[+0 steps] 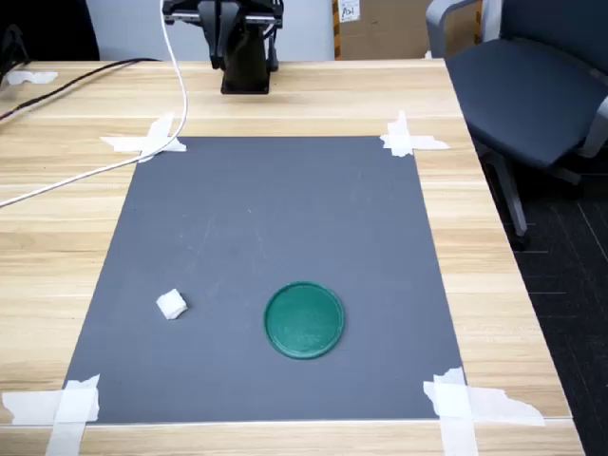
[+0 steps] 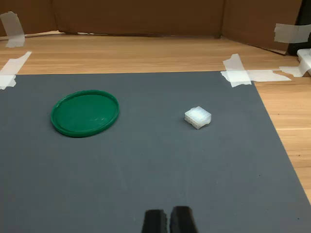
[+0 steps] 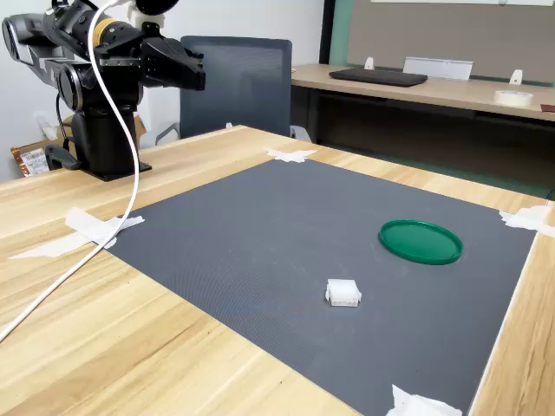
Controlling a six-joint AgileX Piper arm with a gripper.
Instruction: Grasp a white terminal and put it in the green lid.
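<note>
Only the two dark fingertips of the pincer (image 2: 168, 221) are seen in the wrist view, cut off by the picture's edge, the two close side by side. In the first exterior view the arm (image 1: 237, 38) is cropped by the far edge, but the pincer is shown there. The white terminal (image 1: 171, 304) is too small there for its surface detail to be read. The office chair (image 1: 532, 85) is cut off at the first exterior view's right edge.
</note>
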